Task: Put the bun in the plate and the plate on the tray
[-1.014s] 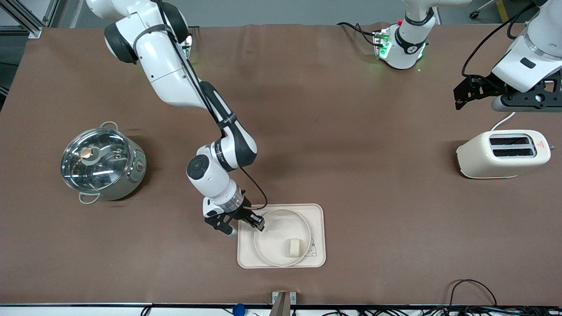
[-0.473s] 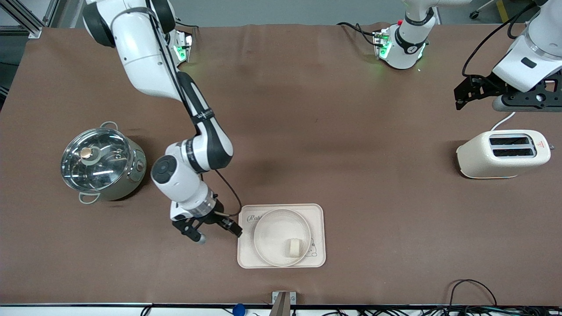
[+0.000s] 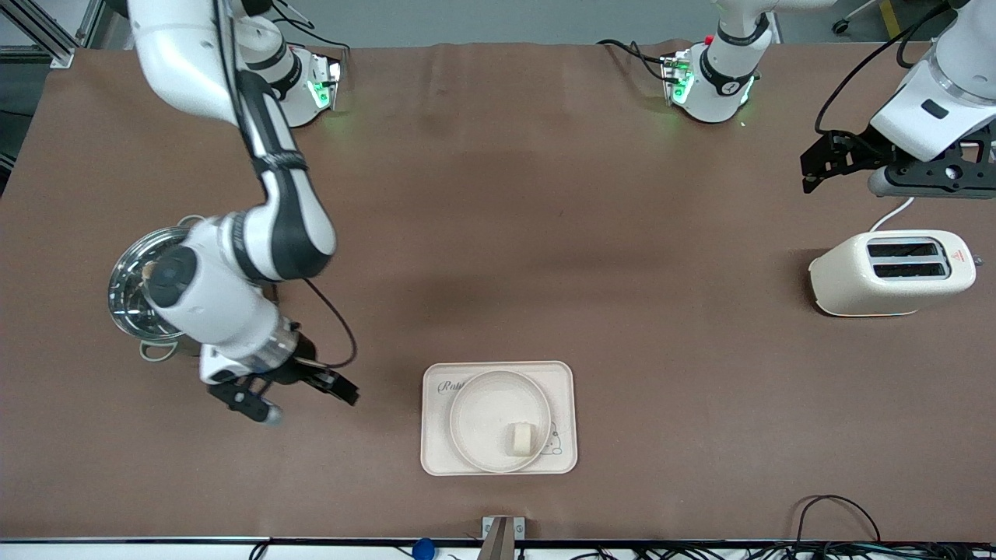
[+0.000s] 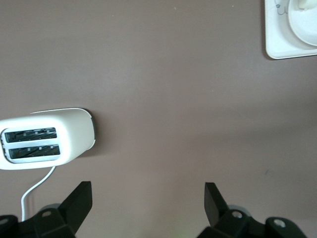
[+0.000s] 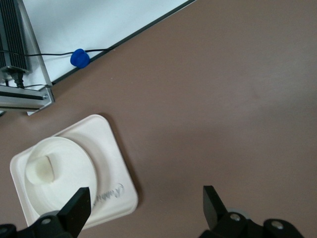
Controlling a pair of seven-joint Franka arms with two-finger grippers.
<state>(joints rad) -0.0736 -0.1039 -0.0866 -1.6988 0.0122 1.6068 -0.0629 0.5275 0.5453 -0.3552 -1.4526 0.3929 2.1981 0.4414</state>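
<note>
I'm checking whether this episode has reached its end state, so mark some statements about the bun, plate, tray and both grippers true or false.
1. The bun lies in the plate. True.
2. The plate sits on the bare table beside the tray. False: it rests on the tray.
3. The right gripper is shut on the plate's rim. False: it is open, holds nothing, and is over bare table between the pot and the tray.
4. The left gripper is open and waits toward the left arm's end of the table, near the toaster. True.
5. The toaster has bread in its slots. False: both slots look empty.
</note>
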